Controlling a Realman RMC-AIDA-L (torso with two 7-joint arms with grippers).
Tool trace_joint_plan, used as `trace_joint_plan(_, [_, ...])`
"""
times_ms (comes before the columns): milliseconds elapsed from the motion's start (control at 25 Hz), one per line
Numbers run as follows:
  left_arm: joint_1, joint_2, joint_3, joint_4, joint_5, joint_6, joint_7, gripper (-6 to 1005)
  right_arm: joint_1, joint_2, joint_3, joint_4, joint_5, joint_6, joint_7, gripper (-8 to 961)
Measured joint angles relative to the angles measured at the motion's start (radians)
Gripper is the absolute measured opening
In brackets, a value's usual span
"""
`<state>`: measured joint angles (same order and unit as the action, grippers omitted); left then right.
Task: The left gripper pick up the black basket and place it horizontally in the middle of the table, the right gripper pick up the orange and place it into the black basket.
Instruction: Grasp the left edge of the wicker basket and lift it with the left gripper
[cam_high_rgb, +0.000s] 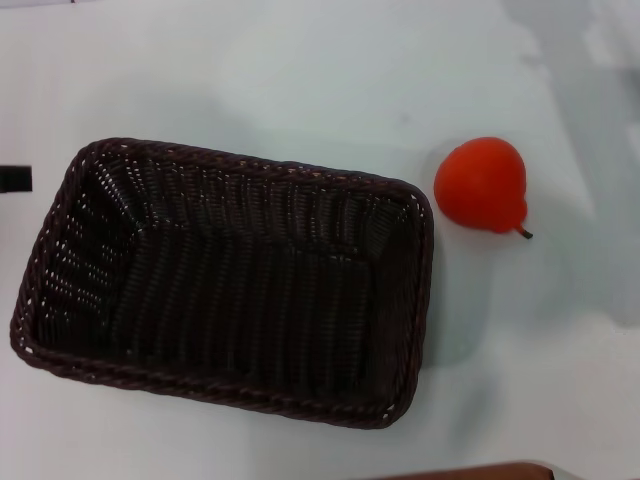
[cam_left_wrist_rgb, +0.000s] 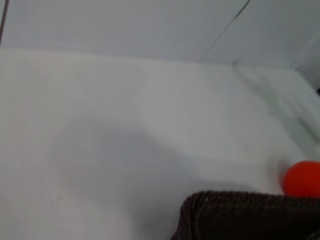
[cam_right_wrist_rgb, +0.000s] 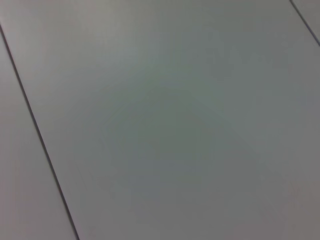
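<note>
The black basket (cam_high_rgb: 250, 165) lies lengthwise across the white table (cam_high_rgb: 300, 70), empty, tilted slightly. Its braided rim also shows in the left wrist view (cam_left_wrist_rgb: 235, 207). The red pear (cam_high_rgb: 481, 184) lies on the table just right of the basket, apart from it, with its short dark stem pointing to the lower right. It also shows in the left wrist view (cam_left_wrist_rgb: 303, 178), beyond the basket's rim. Only a black bar of my left gripper (cam_high_rgb: 14, 178) shows at the picture's left edge, close to the basket's left end. My right gripper is out of view.
A brownish edge (cam_high_rgb: 470, 470) shows at the bottom of the head view, below the basket. A soft shadow falls over the table's far right corner (cam_high_rgb: 590, 60). The right wrist view shows only a pale grey surface with dark seams (cam_right_wrist_rgb: 35, 125).
</note>
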<state>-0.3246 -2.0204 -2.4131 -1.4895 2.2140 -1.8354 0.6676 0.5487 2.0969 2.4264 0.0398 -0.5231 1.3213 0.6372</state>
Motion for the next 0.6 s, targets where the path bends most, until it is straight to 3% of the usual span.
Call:
trace_joint_plan(280, [-0.056,-0.034,0.048,-0.059,0.164,-0.05,-0.063,698,0.005,0.0,0.011,0.002,0.0,-0.006,-0.001,924])
trace_joint_plan(600, [-0.115,-0.061,0.094,-0.003,0.258,-0.039,-0.071,695,0.005,0.0,0.019,0.002,0.0,-0.031,-0.001,925])
